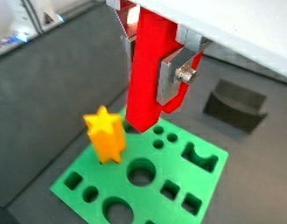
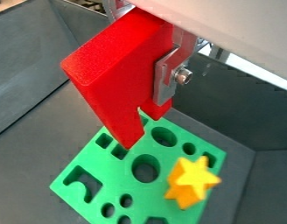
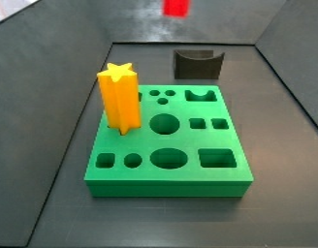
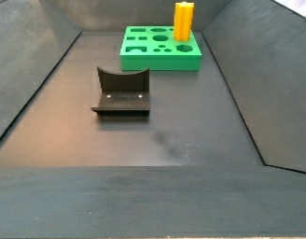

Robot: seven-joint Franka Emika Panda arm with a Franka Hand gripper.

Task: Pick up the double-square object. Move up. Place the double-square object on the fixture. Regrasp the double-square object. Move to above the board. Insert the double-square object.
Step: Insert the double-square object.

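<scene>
Gripper (image 1: pixel 170 77) clamps double-square object (image 1: pixel 150 79) above board (image 1: pixel 99 179)

Wrist views: looking steeply down past the gripper (image 1: pixel 170 83) at the board (image 1: pixel 170 184).
Side views: facing each other, sharing board (image 3: pixel 188 174) and fixture (image 4: pixel 122 93).

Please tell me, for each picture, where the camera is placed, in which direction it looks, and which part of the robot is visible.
Wrist views: on the arm, looking down past the gripper holding the double-square object above the board.
Side view: beyond the board, facing the fixture; only the red piece's tip shows.
Side view: beyond the fixture, facing the board; no robot.
All views show the yellow star.
</scene>
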